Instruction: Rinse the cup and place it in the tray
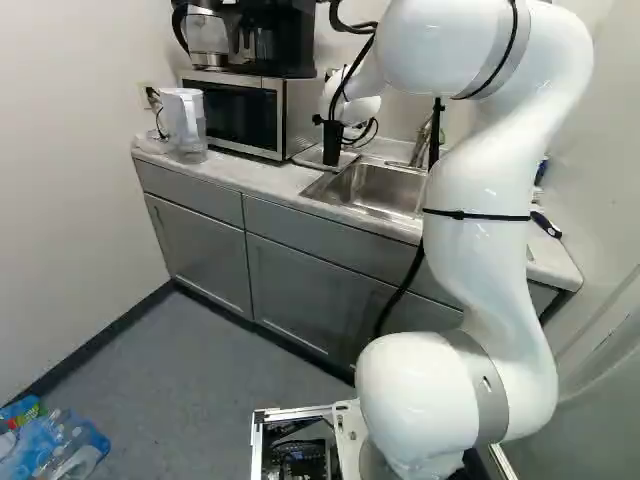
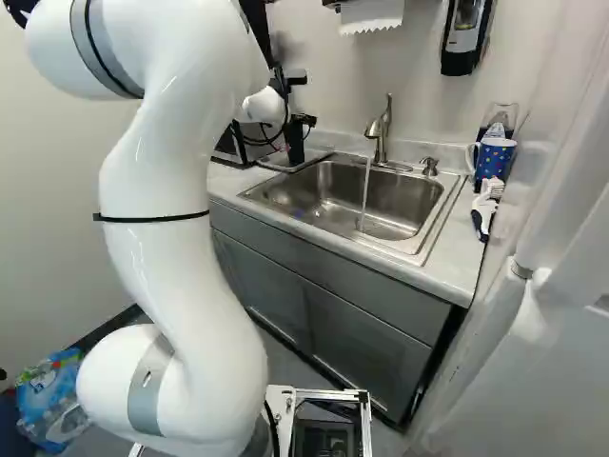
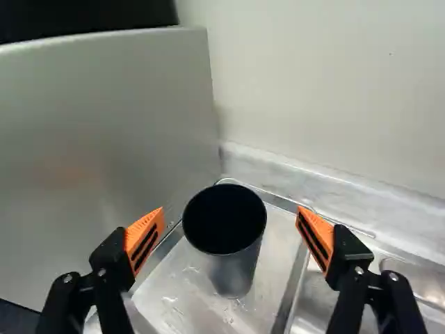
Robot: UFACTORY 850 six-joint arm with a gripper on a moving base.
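Black all over, the cup (image 3: 233, 271) stands upright in the metal tray (image 3: 188, 299), its open mouth facing up. I have my gripper (image 1: 333, 122) over it with its 2 fingers spread wide, and in the wrist view the cup sits between and ahead of the orange pads (image 3: 144, 240), clear of both. Wet spots show on the tray floor around the cup.

The tray lies between the microwave (image 1: 240, 112) and the sink (image 2: 333, 195). From the right base view I can see water (image 2: 366, 190) running from the faucet (image 2: 379, 129) into the basin. A blue mug (image 2: 494, 160) with coloured dots stands on the counter (image 2: 455, 271) beyond the sink.

As for writing, I see a bright printed wrap in green, red and blue on the pack of bottles (image 1: 55, 445) on the floor, but its lettering is too small for me to make out. The dispenser (image 2: 464, 38) on the wall carries a pale panel with marks I can't make out either
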